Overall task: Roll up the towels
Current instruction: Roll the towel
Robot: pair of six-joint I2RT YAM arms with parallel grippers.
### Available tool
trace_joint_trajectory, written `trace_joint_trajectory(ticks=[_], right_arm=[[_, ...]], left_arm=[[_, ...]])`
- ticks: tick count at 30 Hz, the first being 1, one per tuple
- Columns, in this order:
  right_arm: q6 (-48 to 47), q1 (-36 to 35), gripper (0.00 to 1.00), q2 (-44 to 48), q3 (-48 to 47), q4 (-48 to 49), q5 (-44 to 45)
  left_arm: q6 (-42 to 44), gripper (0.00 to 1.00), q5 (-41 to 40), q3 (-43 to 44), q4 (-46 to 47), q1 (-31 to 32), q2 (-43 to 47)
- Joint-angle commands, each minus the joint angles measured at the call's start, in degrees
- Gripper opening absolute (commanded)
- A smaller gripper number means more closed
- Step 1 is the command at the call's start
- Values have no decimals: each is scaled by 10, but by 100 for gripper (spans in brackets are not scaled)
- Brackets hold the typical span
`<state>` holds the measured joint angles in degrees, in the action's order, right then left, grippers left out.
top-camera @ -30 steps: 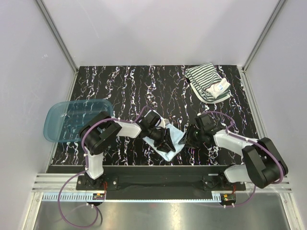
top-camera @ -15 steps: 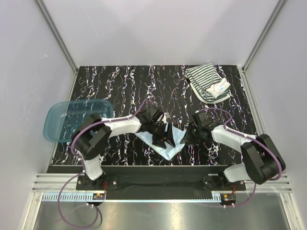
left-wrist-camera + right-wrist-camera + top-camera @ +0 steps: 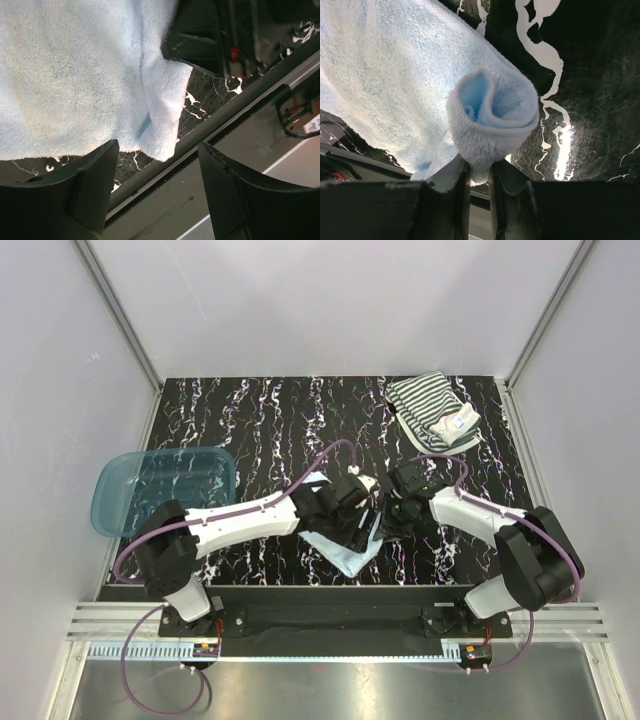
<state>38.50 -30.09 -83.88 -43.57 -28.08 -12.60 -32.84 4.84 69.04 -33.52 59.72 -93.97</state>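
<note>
There are two towels on the dark marbled worktop (image 3: 270, 430) and they lie well apart. The striped towel (image 3: 428, 410) sits alone in the far right corner, loosely folded, with its white patch facing up. The blue towel (image 3: 340, 558) is near the front edge at the middle, mostly hidden in the overhead view by the two arms that meet above it.

The left arm (image 3: 250, 518) reaches in from the left. The left fingers (image 3: 95, 185) are spread wide and hold nothing — through the gap between them the wrist camera sees a folded edge and corner of the blue towel (image 3: 75, 75), with the worktop's front rail beyond.

The right arm (image 3: 470, 520) comes in from the right. The right fingers (image 3: 455, 192) are pressed almost together, pinching one end of the blue towel (image 3: 492, 115). That end is curled into a small roll — the spiral faces the wrist camera, and the rest of the cloth spreads flat away from it.

One see-through blue tub (image 3: 140, 490) sits at the left edge of the worktop, apart from both towels.
</note>
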Motion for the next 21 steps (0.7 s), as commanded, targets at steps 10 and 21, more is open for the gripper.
trace_joint_trajectory(ticks=[10, 21], right_arm=[[-39, -9, 22, -34, -63, -53, 0], [-37, -9, 21, -48, -64, -48, -6]], left_arm=[[21, 67, -69, -61, 65, 51, -30], [-2, 43, -21, -97, 163, 66, -38]])
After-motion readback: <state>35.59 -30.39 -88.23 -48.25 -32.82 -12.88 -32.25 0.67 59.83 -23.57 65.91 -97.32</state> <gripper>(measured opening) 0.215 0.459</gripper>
